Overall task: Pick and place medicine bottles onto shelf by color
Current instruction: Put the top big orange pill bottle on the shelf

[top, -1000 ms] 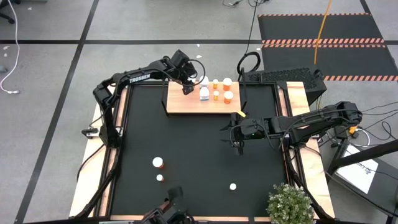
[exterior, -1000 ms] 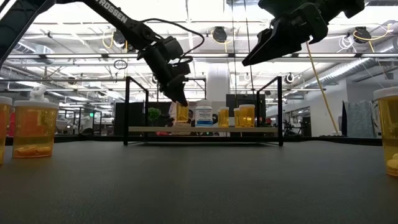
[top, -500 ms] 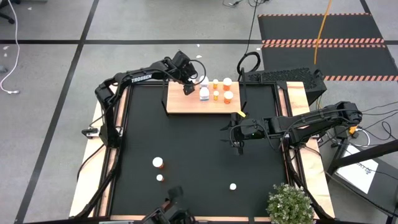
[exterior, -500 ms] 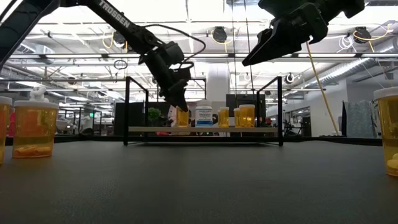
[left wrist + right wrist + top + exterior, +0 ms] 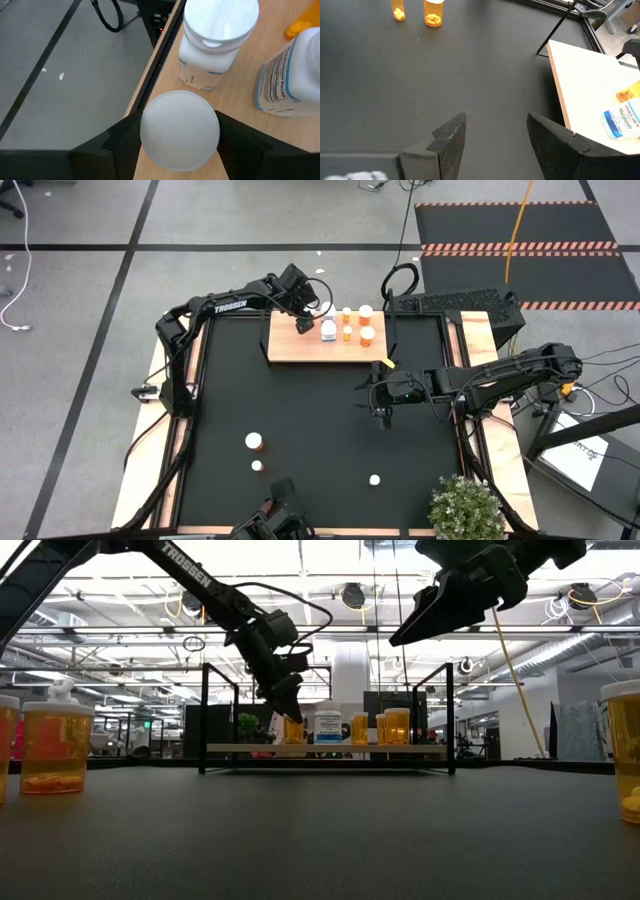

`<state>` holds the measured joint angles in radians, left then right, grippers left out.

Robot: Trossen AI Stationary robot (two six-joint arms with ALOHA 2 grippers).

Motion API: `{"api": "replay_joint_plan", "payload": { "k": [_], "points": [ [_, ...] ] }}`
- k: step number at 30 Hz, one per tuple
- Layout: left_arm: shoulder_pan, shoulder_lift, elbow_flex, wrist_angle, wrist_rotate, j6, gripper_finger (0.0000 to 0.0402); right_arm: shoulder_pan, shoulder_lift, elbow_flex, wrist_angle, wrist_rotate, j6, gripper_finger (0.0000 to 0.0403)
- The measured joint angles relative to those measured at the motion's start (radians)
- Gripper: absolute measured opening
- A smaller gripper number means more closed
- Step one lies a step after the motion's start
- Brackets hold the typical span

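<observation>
The shelf (image 5: 290, 348) is a light-wood board at the table's far edge, with black uprights (image 5: 204, 715). On it stand white bottles (image 5: 328, 330) and several orange ones (image 5: 367, 335). Three more bottles stand on the black table (image 5: 254, 442), (image 5: 257, 466), (image 5: 374, 479). My left gripper (image 5: 303, 323) is over the shelf's left part, open, with its fingers either side of the white cap (image 5: 179, 129) of an orange bottle (image 5: 293, 728). My right gripper (image 5: 385, 412) hangs open, high above the table's right middle (image 5: 495, 130). My left gripper comes from above, slanting down, and its fingers (image 5: 125, 135) flank the bottle's white cap (image 5: 150, 135). I cannot tell whether they touch it. The bottle stands upright on the shelf board.
In the left wrist view a white bottle (image 5: 217, 40) and a labelled white bottle (image 5: 287, 75) stand close beyond the cap. A potted plant (image 5: 465, 505) sits at the near right corner. Pale wooden strips (image 5: 485, 340) border the table. The black middle of the table (image 5: 310, 420) is bare.
The left gripper has shifted slightly toward the table's right and down, over the top of the orange bottle, which has stayed standing on the shelf. The right arm has kept still.
</observation>
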<state>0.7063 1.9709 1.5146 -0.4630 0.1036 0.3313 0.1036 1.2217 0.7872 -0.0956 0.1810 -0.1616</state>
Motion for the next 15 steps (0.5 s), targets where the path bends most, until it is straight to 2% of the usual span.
{"api": "replay_joint_plan", "payload": {
  "k": [5,10,15],
  "points": [
    [0.000,0.005,-0.001,-0.007,-0.006,-0.001,0.0256,0.000,0.000,0.000,0.000,0.000,0.000,0.0205],
    [-0.001,-0.002,-0.002,-0.009,-0.056,0.000,0.0289,0.000,0.000,0.000,-0.003,0.000,0.000,0.0205],
    [-0.012,-0.061,-0.002,-0.018,-0.059,0.000,0.0300,0.000,0.000,0.000,-0.003,0.000,0.000,0.0205]
  ]
}}
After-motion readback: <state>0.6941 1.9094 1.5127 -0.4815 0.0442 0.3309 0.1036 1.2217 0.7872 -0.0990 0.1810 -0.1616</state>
